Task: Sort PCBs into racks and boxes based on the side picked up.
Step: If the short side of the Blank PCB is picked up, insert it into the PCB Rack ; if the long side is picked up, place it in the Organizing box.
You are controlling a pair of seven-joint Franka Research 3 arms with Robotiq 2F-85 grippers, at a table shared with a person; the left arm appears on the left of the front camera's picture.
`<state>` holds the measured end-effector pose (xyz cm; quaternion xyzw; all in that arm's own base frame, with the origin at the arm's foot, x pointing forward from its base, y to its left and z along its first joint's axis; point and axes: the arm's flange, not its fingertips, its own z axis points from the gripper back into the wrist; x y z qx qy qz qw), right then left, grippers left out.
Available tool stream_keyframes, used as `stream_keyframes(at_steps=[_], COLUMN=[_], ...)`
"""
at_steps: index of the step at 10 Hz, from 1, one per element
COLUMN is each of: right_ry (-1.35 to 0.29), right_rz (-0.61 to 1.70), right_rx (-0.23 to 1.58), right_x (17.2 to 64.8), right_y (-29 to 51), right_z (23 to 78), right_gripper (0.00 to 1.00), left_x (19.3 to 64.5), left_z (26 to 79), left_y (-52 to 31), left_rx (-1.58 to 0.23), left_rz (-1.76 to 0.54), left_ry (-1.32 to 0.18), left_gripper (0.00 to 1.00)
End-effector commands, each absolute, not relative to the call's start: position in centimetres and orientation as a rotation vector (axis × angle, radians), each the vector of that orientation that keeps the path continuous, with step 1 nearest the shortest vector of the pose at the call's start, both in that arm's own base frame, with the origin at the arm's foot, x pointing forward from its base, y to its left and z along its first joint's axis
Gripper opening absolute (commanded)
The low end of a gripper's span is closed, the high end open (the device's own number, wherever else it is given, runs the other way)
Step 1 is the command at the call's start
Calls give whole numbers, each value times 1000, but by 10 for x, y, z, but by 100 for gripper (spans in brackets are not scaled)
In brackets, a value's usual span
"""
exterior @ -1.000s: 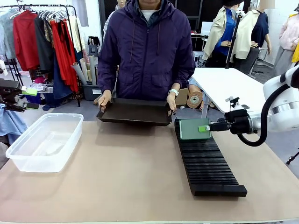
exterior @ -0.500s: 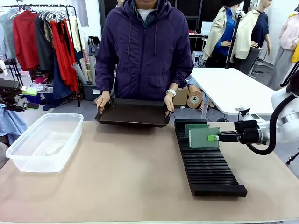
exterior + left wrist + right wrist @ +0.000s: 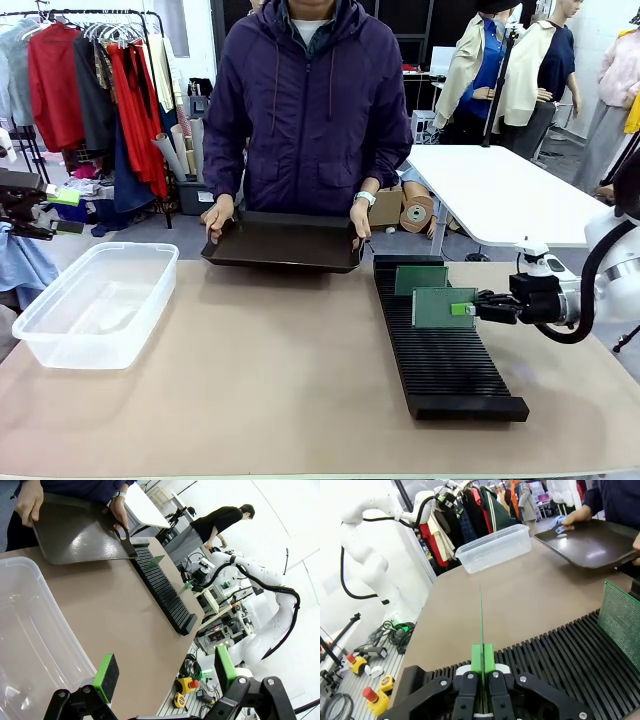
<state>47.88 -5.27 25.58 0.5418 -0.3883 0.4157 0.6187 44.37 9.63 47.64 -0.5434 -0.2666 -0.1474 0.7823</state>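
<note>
A: The right gripper [image 3: 468, 309] is clenched on the edge of a PCB [image 3: 444, 308] — in the right wrist view the board [image 3: 481, 622] runs edge-on straight out from between the green pads [image 3: 483, 661]. It hangs upright over the black rack [image 3: 440, 345], a few slots nearer the robot than a second PCB [image 3: 421, 279] already standing at the far end.

B: So the step is seating it. I'd keep the board square to the ribs and lower it straight — any tilt and the bottom edge rides a rib instead of dropping in. Let go only once it stands by itself.

A: Agreed. And the left gripper [image 3: 165, 676]?

B: Spread wide, holding nothing, parked above the clear box [image 3: 30, 645] on the left of the worktop [image 3: 250, 380].

A: What can't we read?

B: Whether the board's lower edge is already in a slot — the front view hides that line, and the wrist view sees it only as a sliver. Which face is paler I can't tell either. The person holds a dark tray [image 3: 285, 242] at the far side; it looks empty.
</note>
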Motion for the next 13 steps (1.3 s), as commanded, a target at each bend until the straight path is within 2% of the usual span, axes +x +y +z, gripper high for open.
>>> stream_keyframes(at_steps=[1, 3, 13], right_ry=[-926, -930, -932], right_rz=[1036, 1070, 1017], right_rx=[1227, 1178, 1206], right_x=[484, 487, 487], right_y=[-53, -54, -54], right_z=[256, 254, 256], right_gripper=[0, 0, 0], left_x=[443, 443, 443], left_z=[478, 478, 478], left_y=[96, 96, 96], left_rx=[-1174, -1174, -1174], left_rz=[-320, -320, -320], left_ry=[-580, -580, -580], left_gripper=[100, 100, 100])
